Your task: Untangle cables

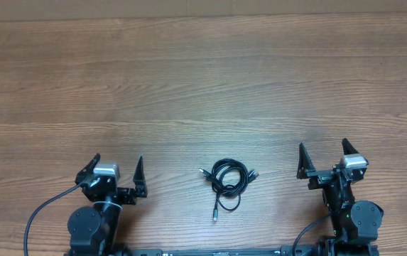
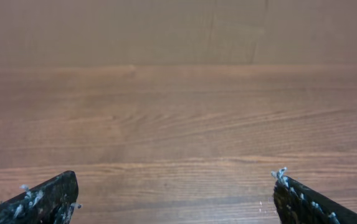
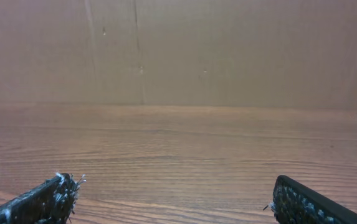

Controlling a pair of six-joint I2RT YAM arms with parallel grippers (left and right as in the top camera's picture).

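A small bundle of black cables [image 1: 229, 180] lies coiled and tangled on the wooden table [image 1: 203, 78], near the front edge, midway between the two arms. One plug end trails toward the front. My left gripper [image 1: 116, 168] is open and empty, to the left of the bundle. My right gripper [image 1: 324, 155] is open and empty, to the right of it. The left wrist view shows my open left fingers [image 2: 175, 190] over bare wood, and the right wrist view shows my open right fingers [image 3: 175, 193] the same way. The cables do not show in either wrist view.
A plain brown wall [image 3: 178, 50] stands behind the far edge of the table. Each arm's own black cable runs off at the front, the left one [image 1: 36, 217] looping beside its base.
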